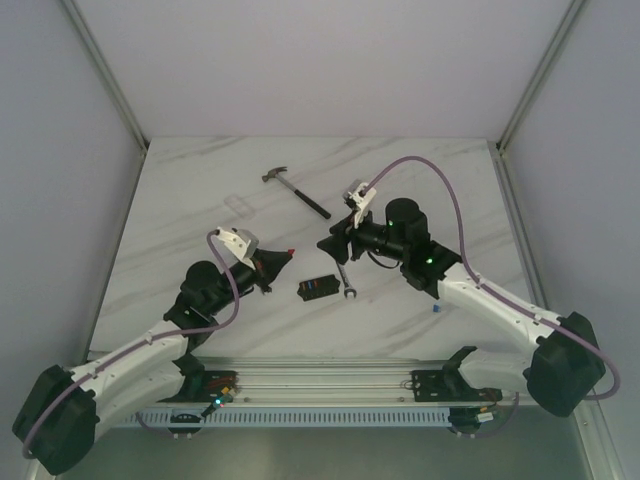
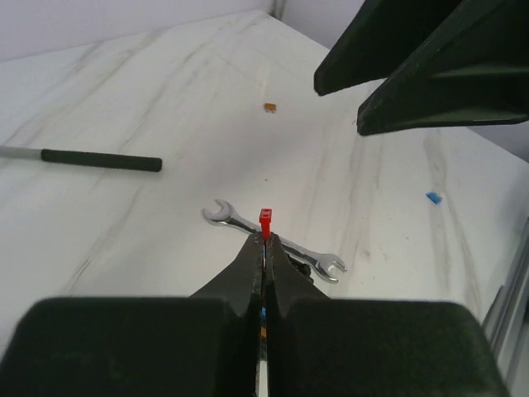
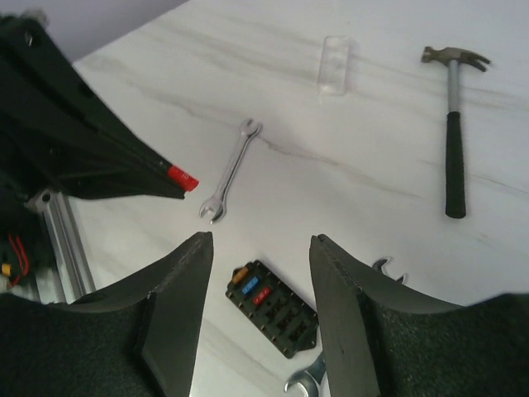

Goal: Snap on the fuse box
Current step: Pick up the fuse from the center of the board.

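ok so top view first: the fuse box (image 1: pixel 316 288) is sitting flat on the marble table (image 1: pixel 200 190), between the two arms and a bit nearer the bases than either tip; its long axis is running roughly left to right, tilted a touch; the left gripper (image 1: pixel 282 257) is hanging just up-left of it with a red fuse (image 1: pixel 290 250) poking out of the tip, and the right gripper (image 1: pixel 335 243) is hovering just beyond it; both are looking about equally near, can't call it from here; a wrench (image 1: pixel 345 279) is lying just beside the box's right end, the hammer (image 1: pixel 297 192) well back. Left wrist view: the fingers (image 2: pixel 248 269) are pressing together, pinching that fuse upright at the very tip; the box is mostly hiding under them, only specks of blue and orange showing through the slit, so I'm not reading its position off this one. Right wrist view: the fingers (image 3: pixel 178 306) are partly open with nothing in them, and the box is lying straight below the gap, long axis running diagonally; my guess is the fuse-carrying left arm is the one needing to bring the fuse to the right gripper, with the right closing on it before the left lets go.
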You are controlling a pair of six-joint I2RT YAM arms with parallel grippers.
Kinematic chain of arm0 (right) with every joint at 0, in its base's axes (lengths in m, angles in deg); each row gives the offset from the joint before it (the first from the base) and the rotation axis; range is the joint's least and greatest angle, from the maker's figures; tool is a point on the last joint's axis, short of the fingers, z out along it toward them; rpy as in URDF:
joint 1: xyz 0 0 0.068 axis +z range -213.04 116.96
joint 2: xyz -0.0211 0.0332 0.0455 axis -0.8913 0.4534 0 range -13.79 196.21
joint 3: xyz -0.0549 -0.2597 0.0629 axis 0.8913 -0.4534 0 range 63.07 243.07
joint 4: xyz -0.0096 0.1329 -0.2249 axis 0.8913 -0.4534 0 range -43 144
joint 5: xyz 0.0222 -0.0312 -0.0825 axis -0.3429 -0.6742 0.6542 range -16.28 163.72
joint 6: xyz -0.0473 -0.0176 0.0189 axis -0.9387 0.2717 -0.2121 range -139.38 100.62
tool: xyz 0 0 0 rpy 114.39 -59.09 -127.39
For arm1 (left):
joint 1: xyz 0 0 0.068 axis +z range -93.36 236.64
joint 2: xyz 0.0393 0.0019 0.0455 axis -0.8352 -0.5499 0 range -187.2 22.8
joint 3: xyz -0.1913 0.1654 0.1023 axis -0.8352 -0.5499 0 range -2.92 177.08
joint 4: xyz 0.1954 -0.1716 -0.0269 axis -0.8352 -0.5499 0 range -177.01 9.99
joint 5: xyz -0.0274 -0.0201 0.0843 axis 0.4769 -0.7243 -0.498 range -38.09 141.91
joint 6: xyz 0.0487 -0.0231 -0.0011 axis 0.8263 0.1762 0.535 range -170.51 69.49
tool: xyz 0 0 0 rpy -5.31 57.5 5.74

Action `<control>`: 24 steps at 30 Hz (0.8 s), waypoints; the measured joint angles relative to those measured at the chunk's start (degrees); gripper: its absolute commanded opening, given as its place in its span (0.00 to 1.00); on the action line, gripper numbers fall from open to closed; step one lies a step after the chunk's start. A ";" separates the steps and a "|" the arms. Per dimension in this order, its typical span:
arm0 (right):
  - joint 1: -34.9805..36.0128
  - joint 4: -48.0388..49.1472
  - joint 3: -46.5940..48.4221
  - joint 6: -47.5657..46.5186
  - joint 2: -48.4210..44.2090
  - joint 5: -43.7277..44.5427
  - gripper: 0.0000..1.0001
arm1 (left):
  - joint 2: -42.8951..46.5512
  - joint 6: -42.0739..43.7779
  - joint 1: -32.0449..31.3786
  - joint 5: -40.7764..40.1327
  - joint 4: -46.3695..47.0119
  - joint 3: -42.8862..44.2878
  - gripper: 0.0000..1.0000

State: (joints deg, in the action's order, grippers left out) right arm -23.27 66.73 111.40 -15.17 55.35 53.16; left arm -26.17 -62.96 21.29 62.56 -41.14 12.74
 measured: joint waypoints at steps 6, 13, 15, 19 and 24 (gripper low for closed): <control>-0.46 -4.04 0.00 -7.17 -0.98 -7.41 0.55 | -1.16 1.70 0.00 5.09 -0.31 0.81 0.00; -0.46 -7.39 0.04 -13.14 -2.34 -12.92 0.52 | -1.64 3.34 0.04 10.03 -1.36 1.36 0.00; -0.46 -8.76 0.04 -14.60 -2.69 -13.66 0.50 | -1.73 3.82 0.04 11.50 -1.81 1.62 0.00; -0.59 -10.78 0.04 -17.33 -4.13 -15.10 0.47 | -2.14 5.05 0.04 14.32 -2.67 2.54 0.00; -1.11 -12.46 0.57 -20.24 -4.44 -18.91 0.43 | -3.06 5.81 0.04 18.25 -2.93 4.04 0.00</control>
State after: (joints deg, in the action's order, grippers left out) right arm -24.39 54.27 111.97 -35.41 50.92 34.25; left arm -29.23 -57.14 21.33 80.81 -44.07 16.78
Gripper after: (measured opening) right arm 0.451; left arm 0.014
